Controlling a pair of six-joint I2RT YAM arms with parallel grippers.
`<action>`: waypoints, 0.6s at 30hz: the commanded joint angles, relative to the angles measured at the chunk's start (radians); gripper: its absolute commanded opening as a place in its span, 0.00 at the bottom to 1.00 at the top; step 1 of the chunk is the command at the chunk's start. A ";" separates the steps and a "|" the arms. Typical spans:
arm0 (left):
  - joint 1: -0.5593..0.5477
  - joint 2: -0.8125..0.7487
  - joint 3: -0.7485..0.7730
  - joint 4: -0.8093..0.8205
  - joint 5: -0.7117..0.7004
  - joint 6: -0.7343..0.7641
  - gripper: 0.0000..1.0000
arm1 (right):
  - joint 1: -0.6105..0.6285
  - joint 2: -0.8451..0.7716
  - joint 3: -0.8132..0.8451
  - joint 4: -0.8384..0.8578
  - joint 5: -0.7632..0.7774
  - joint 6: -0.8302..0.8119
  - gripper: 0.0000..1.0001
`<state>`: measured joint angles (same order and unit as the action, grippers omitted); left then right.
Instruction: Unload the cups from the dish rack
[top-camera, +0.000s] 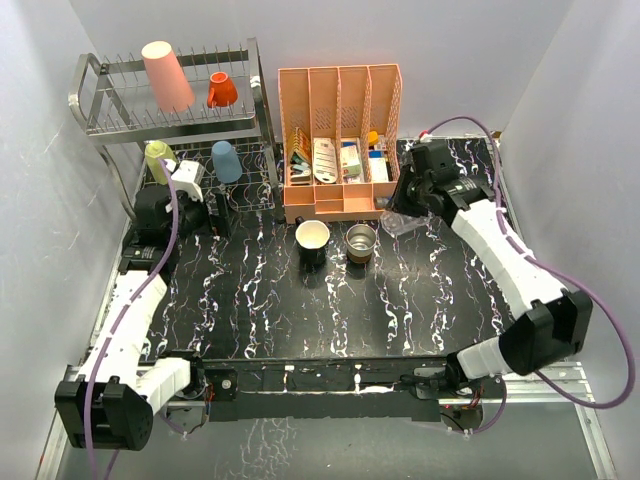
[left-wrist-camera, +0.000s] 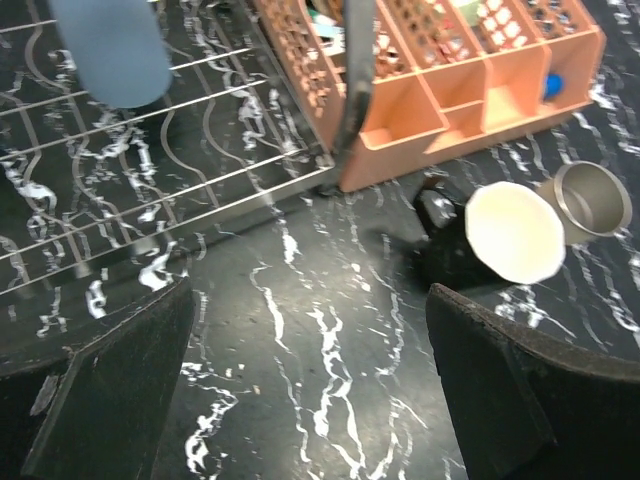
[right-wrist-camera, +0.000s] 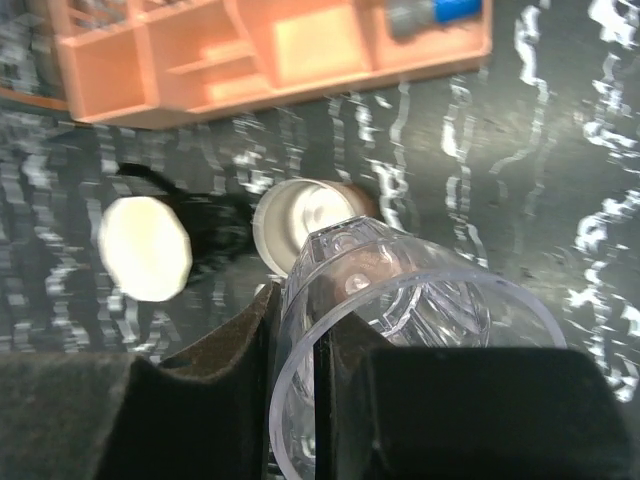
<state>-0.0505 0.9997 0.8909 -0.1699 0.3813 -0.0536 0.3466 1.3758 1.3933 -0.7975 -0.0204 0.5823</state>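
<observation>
Glass cup (right-wrist-camera: 400, 290) rim between right gripper (right-wrist-camera: 300, 385) fingers (right-wrist-camera: 170, 410)

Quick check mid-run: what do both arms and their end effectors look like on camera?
Both the left arm and right arm have white tubular links joined by chunky black joint housings, with a purple cable trailing along each. The left end effector and right end effector carry broad matte black fingers. No markings are readable.
</observation>
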 joint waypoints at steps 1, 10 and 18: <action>0.010 0.038 -0.030 0.135 -0.149 0.043 0.97 | -0.001 0.082 0.010 -0.072 0.137 -0.150 0.08; 0.094 0.184 -0.026 0.258 -0.159 -0.027 0.97 | 0.000 0.212 -0.002 -0.024 0.203 -0.196 0.08; 0.214 0.270 -0.020 0.305 -0.079 0.033 0.97 | 0.008 0.359 0.021 -0.021 0.226 -0.206 0.08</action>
<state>0.1032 1.2579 0.8478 0.0826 0.2573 -0.0555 0.3477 1.6993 1.3655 -0.8593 0.1570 0.3931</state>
